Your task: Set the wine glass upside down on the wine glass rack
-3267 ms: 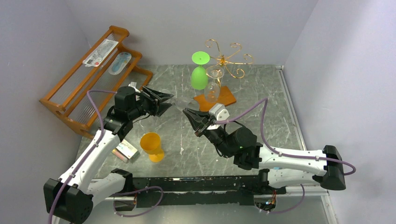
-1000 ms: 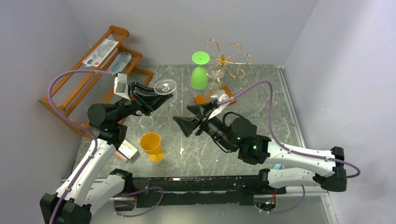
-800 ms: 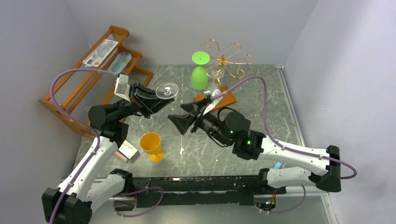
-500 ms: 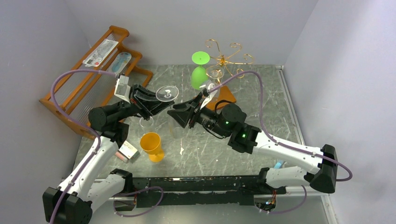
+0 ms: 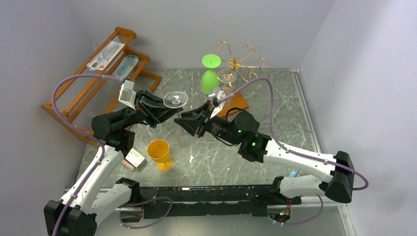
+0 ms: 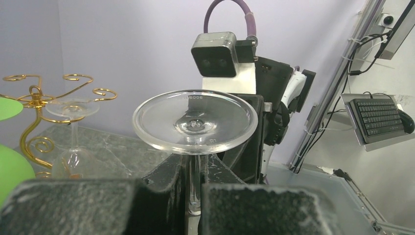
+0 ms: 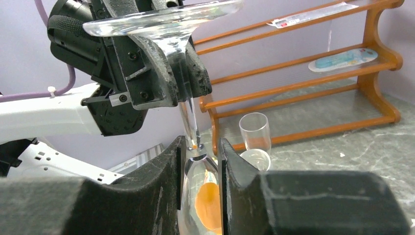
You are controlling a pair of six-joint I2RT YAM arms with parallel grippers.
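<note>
A clear wine glass [image 5: 175, 99] is held upside down, foot up, over the middle of the table. My left gripper [image 5: 168, 111] is shut on its stem [image 6: 195, 181] just under the foot. My right gripper [image 5: 188, 123] faces it from the right, and its fingers close on the top of the bowl [image 7: 200, 169] below the left fingers. The gold wire wine glass rack [image 5: 238, 61] stands at the back, also in the left wrist view [image 6: 34, 100]. A green glass [image 5: 210, 78] and a clear glass [image 5: 226, 76] hang on it upside down. Its base is mostly hidden.
An orange cup [image 5: 160, 152] and a small clear tumbler [image 5: 154, 129] stand below the held glass. A small box [image 5: 133, 160] lies at the front left. The orange-brown slatted shelf [image 5: 93, 83] lines the left wall. Walls close in the back and right.
My left gripper lifted the glass off the table and turned it foot up. My right gripper, wide open a second ago, moved in from the right and closed around the bowl.
</note>
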